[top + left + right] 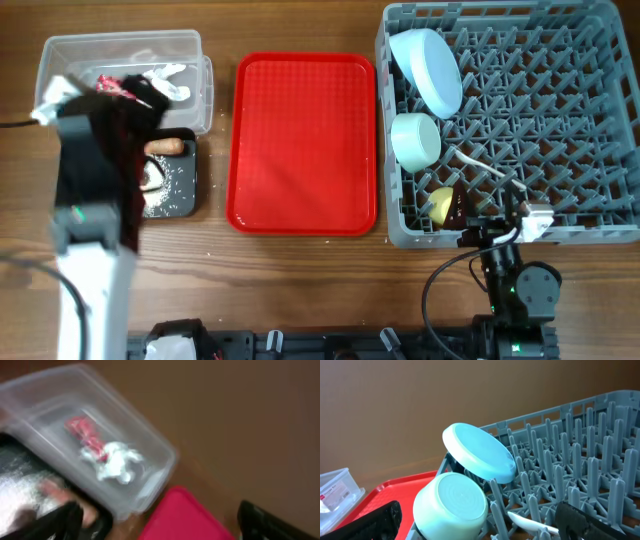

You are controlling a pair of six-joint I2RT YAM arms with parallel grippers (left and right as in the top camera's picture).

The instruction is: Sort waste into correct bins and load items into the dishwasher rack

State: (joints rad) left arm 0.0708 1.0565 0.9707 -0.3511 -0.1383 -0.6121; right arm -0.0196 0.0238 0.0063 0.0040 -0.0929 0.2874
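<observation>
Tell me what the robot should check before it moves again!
1. Red wrapper and white tissue inside the clear tub: ok.
2. Sausage stick and rice in the black tray: ok.
3. Plate and bowl in the rack: ok.
4. Yellow cup and spoon in the rack: ok.
5. Left jaws and right jaws apart, holding nothing: ok.
6. No stray rice left on the table: cannot tell.

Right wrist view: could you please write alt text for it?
A pale-blue plate leans tilted among the pegs of a grey dishwasher rack, a pale-blue bowl on its side below it. A white spoon lies by the bowl; a red tray sits left.
</observation>
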